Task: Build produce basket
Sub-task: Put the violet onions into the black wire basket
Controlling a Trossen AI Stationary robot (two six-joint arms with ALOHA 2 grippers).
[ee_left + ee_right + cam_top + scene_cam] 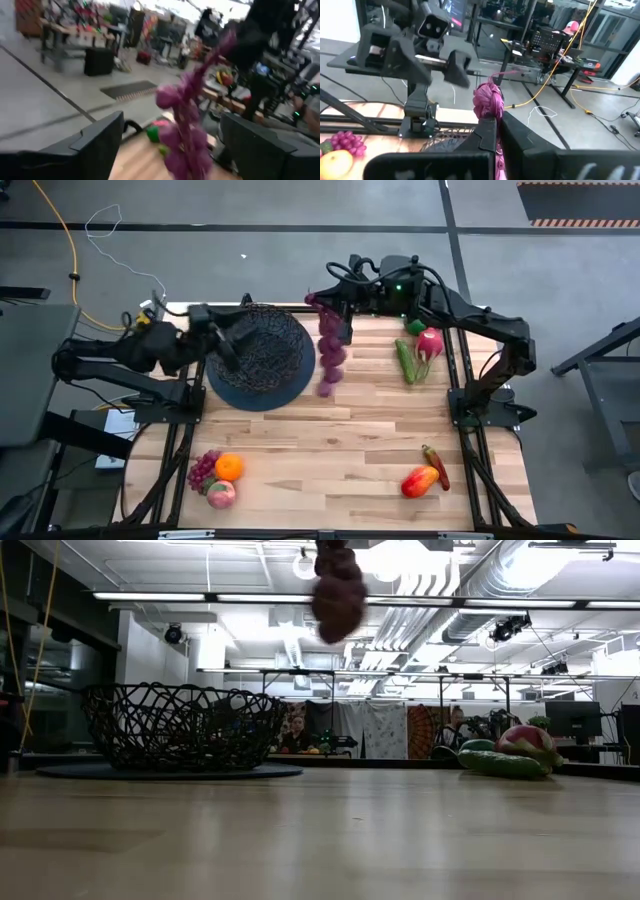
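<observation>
The black wire basket (262,356) (185,726) stands on its dark round base at the table's far left. My left gripper (222,338) (175,150) hovers over the basket's left part, open and touching nothing. My right gripper (335,315) (495,135) is just right of the basket, shut on a string of purple onions that hangs high above the table beside the basket's right rim. In the left wrist view that string (182,125) shows farther off, beyond the open fingers. My right gripper pinches the onion string's top end (488,101) between its two fingers, which come at it roughly level from the table's right side. The string hangs down below the fingers, lifted clear of the table and the basket.
A cucumber (405,362), a pink radish (430,342) and a green pepper (413,326) lie at the far right. A grape bunch (203,468), an orange (229,467) and a peach (221,493) lie near left. A mango (420,480) and a red pepper (436,463) lie near right.
</observation>
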